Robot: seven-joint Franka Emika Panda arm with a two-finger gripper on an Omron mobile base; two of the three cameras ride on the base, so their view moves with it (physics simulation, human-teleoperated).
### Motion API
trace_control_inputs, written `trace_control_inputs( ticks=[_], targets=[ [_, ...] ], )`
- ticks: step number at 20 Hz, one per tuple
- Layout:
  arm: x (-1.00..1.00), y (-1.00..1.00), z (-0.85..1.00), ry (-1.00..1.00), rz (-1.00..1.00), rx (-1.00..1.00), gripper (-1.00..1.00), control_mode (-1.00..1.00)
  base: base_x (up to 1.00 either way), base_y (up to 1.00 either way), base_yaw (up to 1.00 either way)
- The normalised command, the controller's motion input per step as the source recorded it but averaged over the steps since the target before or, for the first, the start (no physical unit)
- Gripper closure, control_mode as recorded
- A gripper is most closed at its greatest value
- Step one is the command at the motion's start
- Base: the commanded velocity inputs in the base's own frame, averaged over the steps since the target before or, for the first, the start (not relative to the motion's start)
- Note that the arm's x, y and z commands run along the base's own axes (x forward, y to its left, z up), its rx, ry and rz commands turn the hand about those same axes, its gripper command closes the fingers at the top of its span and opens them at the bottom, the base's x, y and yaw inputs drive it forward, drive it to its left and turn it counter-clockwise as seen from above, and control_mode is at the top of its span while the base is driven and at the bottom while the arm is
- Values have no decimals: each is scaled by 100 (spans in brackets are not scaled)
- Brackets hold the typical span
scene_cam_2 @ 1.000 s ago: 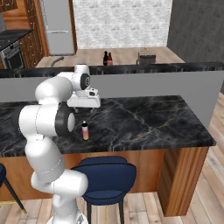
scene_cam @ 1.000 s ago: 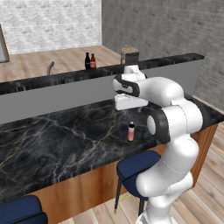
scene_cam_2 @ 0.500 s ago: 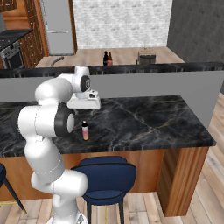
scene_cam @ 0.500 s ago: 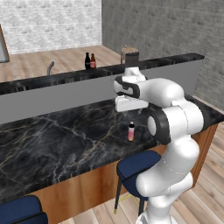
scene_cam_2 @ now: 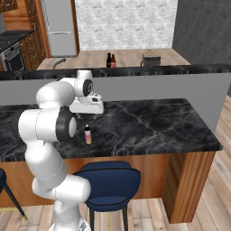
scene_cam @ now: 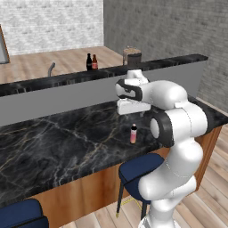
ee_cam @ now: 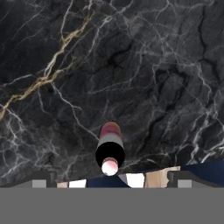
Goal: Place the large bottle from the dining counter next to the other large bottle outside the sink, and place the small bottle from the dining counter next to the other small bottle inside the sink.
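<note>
Small bottle (scene_cam: 133, 133): pale-pink cylinder, black neck, pale pinkish-white cap, upright at frame centre on the glossy, white-veined black marble dining counter (scene_cam: 53, 147). Gripper (ee_cam: 109, 177) above it, spread wide, empty.

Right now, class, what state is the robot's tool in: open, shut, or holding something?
Tool: open, holding nothing, above the small bottle on the counter.

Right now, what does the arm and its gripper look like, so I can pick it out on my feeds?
The arm is glossy white with rounded, bulbous links and dark grey bands at the joints. The hand is a white block; the gripper ends in two small dark grey finger tips. No cables or markings show.
</note>
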Motion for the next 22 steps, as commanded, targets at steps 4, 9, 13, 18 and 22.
trace_control_inputs(
  ticks=[4, 9, 13, 18, 22],
  targets=[
    [-1, 0, -7, -3, 0, 0, -100, -100, 0, 0, 0],
    [-8, 0, -4, -2, 0, 1, -100, -100, 0, 0, 0],
    [-7, 0, -2, -2, 0, 1, -100, -100, 0, 0, 0],
    [-6, -3, 0, -3, 0, 1, -100, -100, 0, 0, 0],
    [-4, 0, 0, -4, 0, 0, -100, -100, 0, 0, 0]
  ],
)
